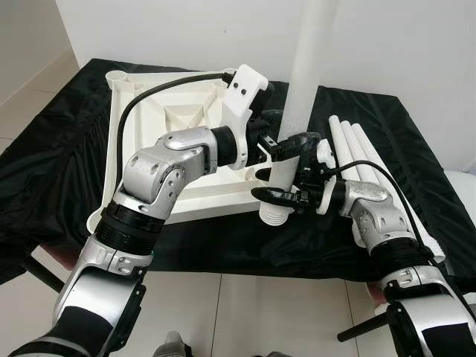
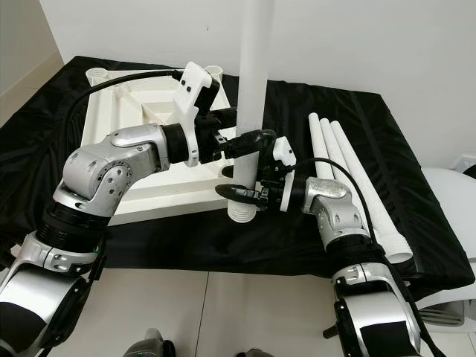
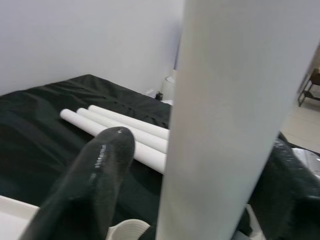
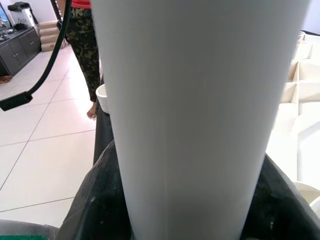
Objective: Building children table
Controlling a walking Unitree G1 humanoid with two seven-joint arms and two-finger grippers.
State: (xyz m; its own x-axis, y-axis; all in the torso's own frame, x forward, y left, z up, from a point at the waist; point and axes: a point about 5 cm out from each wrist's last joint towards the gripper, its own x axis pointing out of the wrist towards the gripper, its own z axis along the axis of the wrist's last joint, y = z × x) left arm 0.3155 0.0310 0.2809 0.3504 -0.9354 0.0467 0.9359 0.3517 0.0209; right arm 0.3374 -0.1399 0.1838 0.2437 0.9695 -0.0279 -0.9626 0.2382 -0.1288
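An upside-down white tabletop (image 1: 149, 119) lies on a table covered in black cloth (image 1: 59, 141). A long white table leg (image 1: 309, 67) stands upright at the tabletop's near right corner. Its ribbed lower end (image 1: 277, 216) sits just outside that corner, over the cloth. My left gripper (image 1: 294, 139) reaches in from the left and is open around the leg. My right gripper (image 1: 279, 195) comes from the right and is shut on the same leg a little lower. In both wrist views black fingers (image 3: 90, 180) flank the leg (image 4: 200, 100).
Three spare white legs (image 1: 357, 156) lie side by side on the cloth to the right. Round sockets (image 2: 97, 75) stand at the tabletop's far corners. A white object (image 1: 465, 186) sits at the right edge. A person's legs (image 4: 82, 40) stand on the tiled floor.
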